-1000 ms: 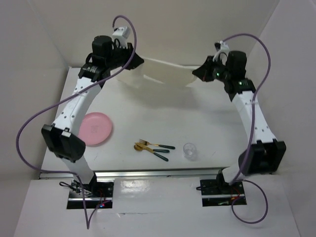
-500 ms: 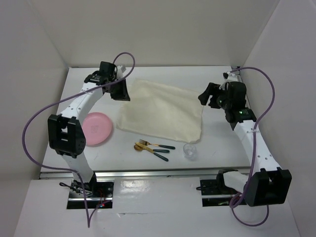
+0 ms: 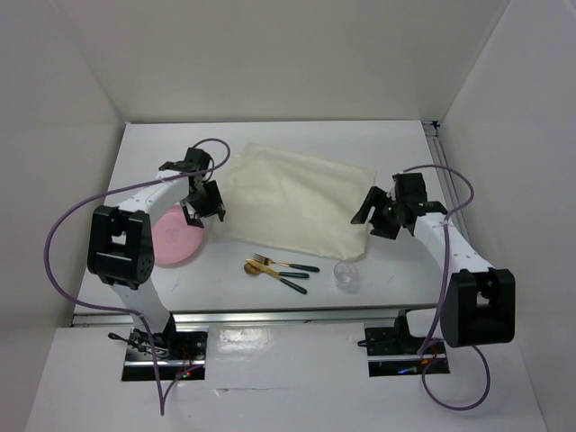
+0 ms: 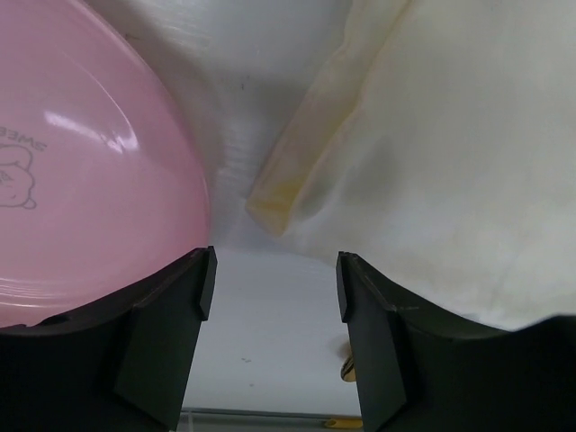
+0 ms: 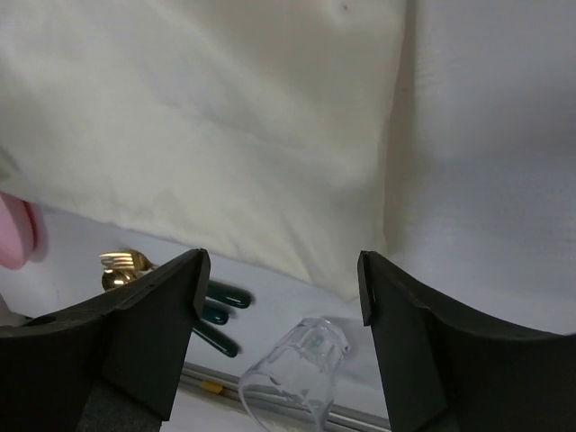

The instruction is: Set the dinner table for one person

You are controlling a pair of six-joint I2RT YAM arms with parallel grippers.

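Observation:
A cream cloth (image 3: 292, 202) lies spread flat on the white dinner table (image 3: 396, 153). My left gripper (image 3: 205, 205) hovers open over the cloth's near-left corner (image 4: 279, 193), beside the pink plate (image 3: 175, 236), with nothing between its fingers. My right gripper (image 3: 369, 216) is open just above the cloth's near-right corner (image 5: 346, 270), holding nothing. Gold cutlery with dark green handles (image 3: 279, 268) and a clear glass (image 3: 346, 275) sit in front of the cloth. In the right wrist view the glass (image 5: 297, 369) lies below the jaws.
The metal rail (image 3: 288, 315) runs along the near table edge, just past the cutlery and glass. White walls close in the table on three sides. In the left wrist view the plate (image 4: 81, 180) nearly touches the cloth corner.
The cloth, held up at the back a second ago, now lies flat on the table. Both grippers opened, let go of it, and drew back toward its near corners.

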